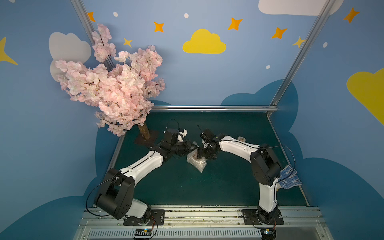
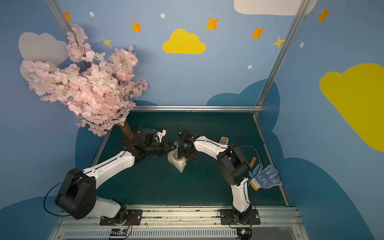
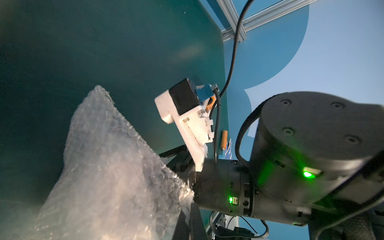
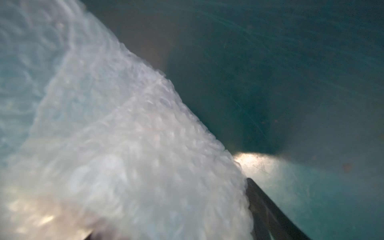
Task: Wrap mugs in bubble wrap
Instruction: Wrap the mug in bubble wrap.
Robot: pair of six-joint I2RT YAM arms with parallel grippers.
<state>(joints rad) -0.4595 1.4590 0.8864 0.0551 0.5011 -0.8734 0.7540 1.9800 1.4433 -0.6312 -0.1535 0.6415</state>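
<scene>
The bubble wrap (image 1: 197, 164) is bunched into a bundle in the middle of the green table, seen in both top views. The mug is almost wholly hidden inside it. Only a reddish patch (image 2: 176, 155) shows at the bundle's top. My left gripper (image 1: 193, 148) is shut, pinching an upturned flap of the wrap (image 3: 116, 166) at the bundle's far left side. My right gripper (image 1: 202, 155) comes in from the right, its jaws set wide around the bundle. In the right wrist view the wrap (image 4: 135, 155) fills the gap, and one dark finger (image 4: 266, 207) presses its edge.
A pink blossom tree (image 1: 116, 83) stands at the back left, its trunk (image 1: 144, 131) close behind my left arm. A cream tape dispenser (image 2: 224, 140) sits behind my right arm. A blue-dotted glove (image 2: 267, 176) and a wooden-handled tool (image 2: 253, 161) lie by the right edge.
</scene>
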